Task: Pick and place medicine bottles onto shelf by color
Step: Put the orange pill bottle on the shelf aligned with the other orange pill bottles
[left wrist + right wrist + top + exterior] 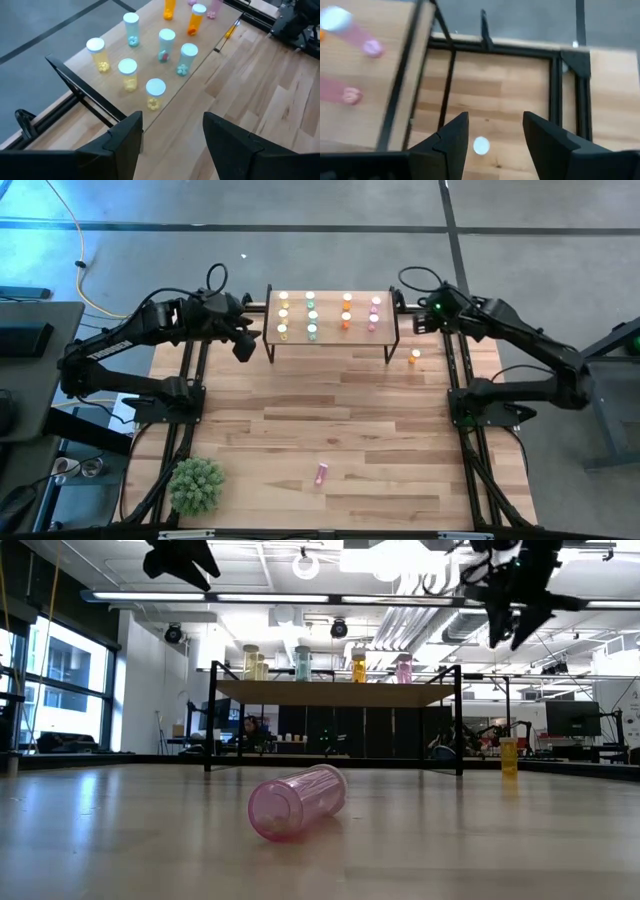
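Observation:
The shelf [330, 330] stands at the table's far middle. Yellow [283, 315], green [311, 315], orange [347, 312] and pink [375, 313] bottles stand on it in columns. One orange bottle [415, 358] stands on the table right of the shelf; its white cap [481, 145] shows far below my right gripper. A pink bottle [322, 474] lies on its side near the front. My left gripper [243, 343] is open and empty, high beside the shelf's left end [100, 107]. My right gripper [420, 322] is open and empty, high by the shelf's right end.
A small green plant [196, 485] stands at the table's near left corner. Black frame rails [462, 380] run along both table sides. The wide middle of the tabletop [330, 410] holds only the lying pink bottle [297, 802].

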Robot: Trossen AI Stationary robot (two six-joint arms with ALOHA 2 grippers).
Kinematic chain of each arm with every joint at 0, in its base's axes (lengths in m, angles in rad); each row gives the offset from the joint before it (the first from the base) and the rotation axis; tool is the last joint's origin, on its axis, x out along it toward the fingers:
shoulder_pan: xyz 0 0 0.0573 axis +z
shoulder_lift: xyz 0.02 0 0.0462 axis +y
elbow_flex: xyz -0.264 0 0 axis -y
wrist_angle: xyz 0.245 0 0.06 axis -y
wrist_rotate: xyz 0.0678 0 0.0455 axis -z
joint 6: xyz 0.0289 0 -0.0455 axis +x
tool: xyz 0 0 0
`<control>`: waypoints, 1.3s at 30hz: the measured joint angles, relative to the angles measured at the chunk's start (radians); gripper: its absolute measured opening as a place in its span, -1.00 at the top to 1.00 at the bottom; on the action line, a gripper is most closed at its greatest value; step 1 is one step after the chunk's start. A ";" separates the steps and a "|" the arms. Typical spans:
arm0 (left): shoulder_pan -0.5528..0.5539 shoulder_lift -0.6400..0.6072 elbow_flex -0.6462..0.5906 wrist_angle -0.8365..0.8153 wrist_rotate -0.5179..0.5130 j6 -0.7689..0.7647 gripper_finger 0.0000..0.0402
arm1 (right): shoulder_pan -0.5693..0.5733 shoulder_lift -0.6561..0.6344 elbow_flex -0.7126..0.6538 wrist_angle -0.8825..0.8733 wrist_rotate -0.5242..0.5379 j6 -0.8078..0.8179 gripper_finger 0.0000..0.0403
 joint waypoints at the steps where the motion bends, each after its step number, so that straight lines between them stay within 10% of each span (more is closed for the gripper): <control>1: 0.000 0.000 0.000 0.000 0.000 0.001 0.02 | -0.007 -0.009 -0.018 0.000 -0.009 0.020 0.11; 39: 0.000 0.001 0.000 0.015 0.042 0.357 0.03 | -0.042 -0.028 -0.303 0.163 -0.184 0.752 0.11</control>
